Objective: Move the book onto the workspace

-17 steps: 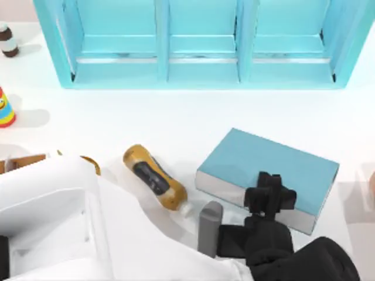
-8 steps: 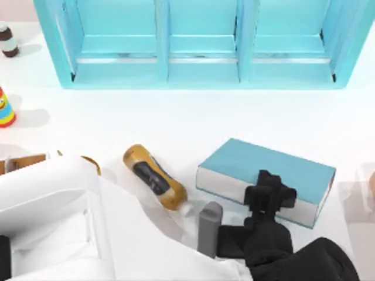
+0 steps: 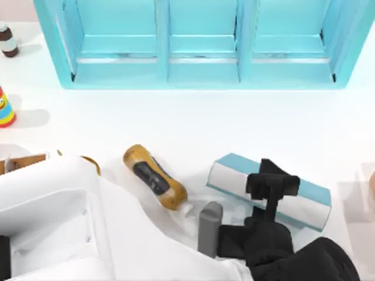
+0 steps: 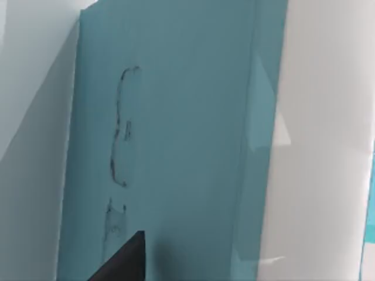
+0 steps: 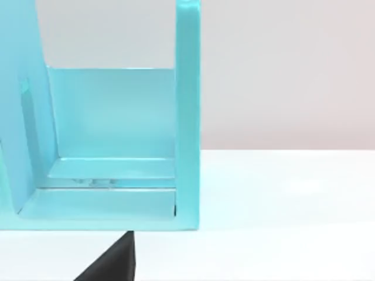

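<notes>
The light-blue book (image 3: 232, 175) is tipped up on the white workspace (image 3: 193, 120) at the front right, with its white page edges facing up. My left arm reaches across from the left, and my left gripper (image 3: 274, 177) is shut on the book near its middle. Close up in the left wrist view, the book's blue cover (image 4: 176, 146) stands beside a black fingertip (image 4: 126, 260). In the right wrist view, a black fingertip (image 5: 114, 260) of my right gripper hangs over the bare table, facing the shelf's end.
A turquoise shelf unit (image 3: 202, 44) spans the back. A brown bottle (image 3: 155, 178) lies left of the book. One small bottle (image 3: 7, 40) and a striped toy (image 3: 4, 108) stand at the far left. Open table lies between shelf and book.
The book has gone from lying flat to tipped up on edge, its visible cover shrinking. My left gripper has risen slightly and moved toward the shelf with it.
</notes>
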`<state>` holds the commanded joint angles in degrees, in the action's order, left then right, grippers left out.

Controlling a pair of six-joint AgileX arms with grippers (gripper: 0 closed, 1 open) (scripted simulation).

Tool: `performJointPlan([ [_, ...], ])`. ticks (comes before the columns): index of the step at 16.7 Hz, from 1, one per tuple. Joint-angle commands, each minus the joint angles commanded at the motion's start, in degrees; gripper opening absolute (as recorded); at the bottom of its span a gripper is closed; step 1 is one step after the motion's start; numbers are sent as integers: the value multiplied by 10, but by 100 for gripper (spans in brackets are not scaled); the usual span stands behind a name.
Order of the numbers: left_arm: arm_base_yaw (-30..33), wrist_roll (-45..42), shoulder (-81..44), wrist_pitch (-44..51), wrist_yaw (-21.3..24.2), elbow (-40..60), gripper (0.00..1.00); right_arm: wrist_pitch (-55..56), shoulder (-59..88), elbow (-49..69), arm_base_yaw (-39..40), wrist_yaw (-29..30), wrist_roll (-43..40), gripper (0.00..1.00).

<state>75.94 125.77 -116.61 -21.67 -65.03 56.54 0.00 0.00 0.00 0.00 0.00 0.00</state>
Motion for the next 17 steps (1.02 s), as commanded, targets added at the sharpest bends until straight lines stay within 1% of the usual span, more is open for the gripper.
performJointPlan([
  [6, 1, 1, -1, 1, 0, -1, 100, 0, 0, 0, 0, 0, 0, 100],
  [9, 16, 37, -7, 38, -6, 11, 100, 0, 0, 0, 0, 0, 0, 100],
  [11, 36, 92, -16, 93, -15, 28, 100, 0, 0, 0, 0, 0, 0, 100],
  [13, 61, 165, -25, 171, -26, 48, 100, 0, 0, 0, 0, 0, 0, 100],
  [17, 120, 342, -43, 382, -49, 97, 100, 0, 0, 0, 0, 0, 0, 100],
])
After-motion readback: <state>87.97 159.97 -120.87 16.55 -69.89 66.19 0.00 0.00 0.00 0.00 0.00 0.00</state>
